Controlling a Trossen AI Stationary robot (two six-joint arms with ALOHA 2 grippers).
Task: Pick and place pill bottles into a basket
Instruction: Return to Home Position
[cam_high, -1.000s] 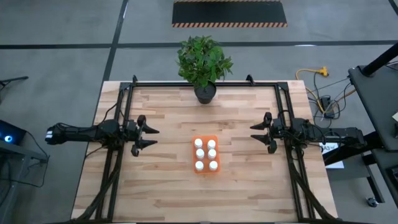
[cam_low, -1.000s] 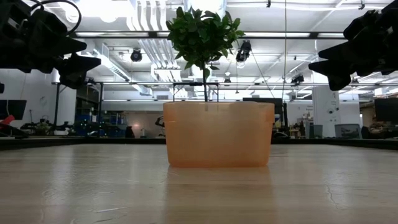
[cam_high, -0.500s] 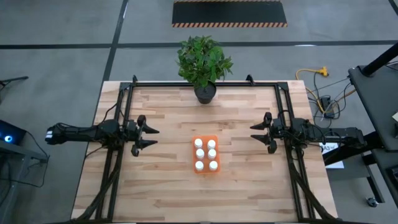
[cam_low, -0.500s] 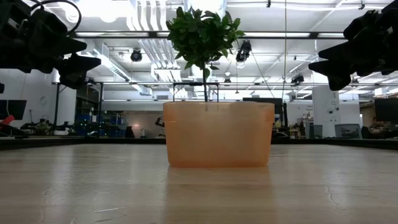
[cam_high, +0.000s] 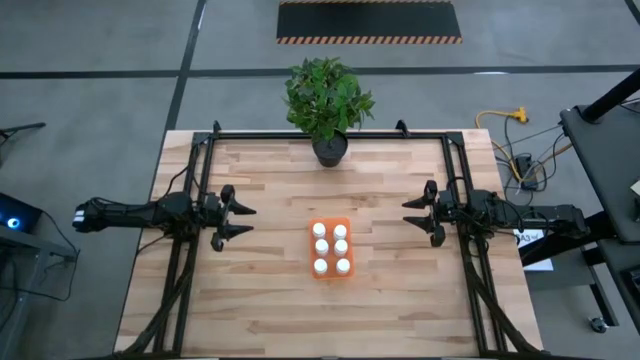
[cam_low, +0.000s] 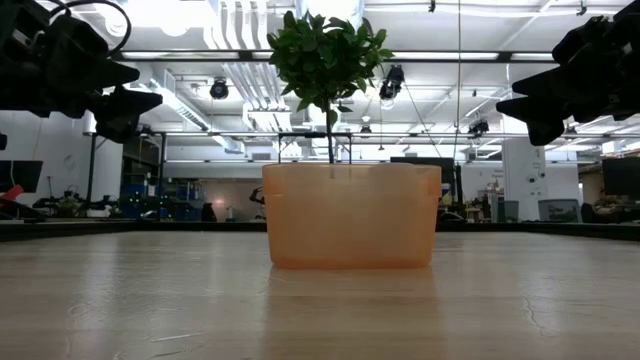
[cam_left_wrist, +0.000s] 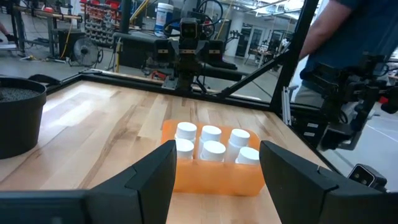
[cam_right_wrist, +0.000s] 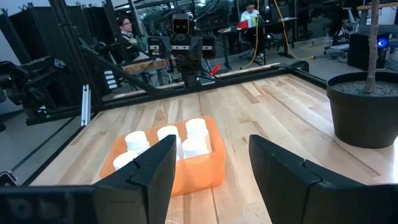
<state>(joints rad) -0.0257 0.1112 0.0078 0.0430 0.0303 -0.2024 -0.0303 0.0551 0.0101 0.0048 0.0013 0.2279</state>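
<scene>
Pill bottles (cam_high: 341, 247), small, white, cylindrical, round-capped: six, standing in two rows inside the shallow bright orange rectangular plastic basket (cam_high: 330, 221), middle of the wooden table (cam_high: 260, 300); placing looks done. My left gripper (cam_high: 250, 221) and right gripper (cam_high: 407, 213): fingers spread, empty, flanking well apart (only parking remains, I judge). Dark potted green plant (cam_high: 328, 148): far edge, no obstruction.

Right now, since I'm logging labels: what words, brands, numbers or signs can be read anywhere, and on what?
No text is readable in any view.
pill bottles: plain white, no label showing.
basket: bare orange wall, no marking.
white sheet: any print is too small to read.
</scene>
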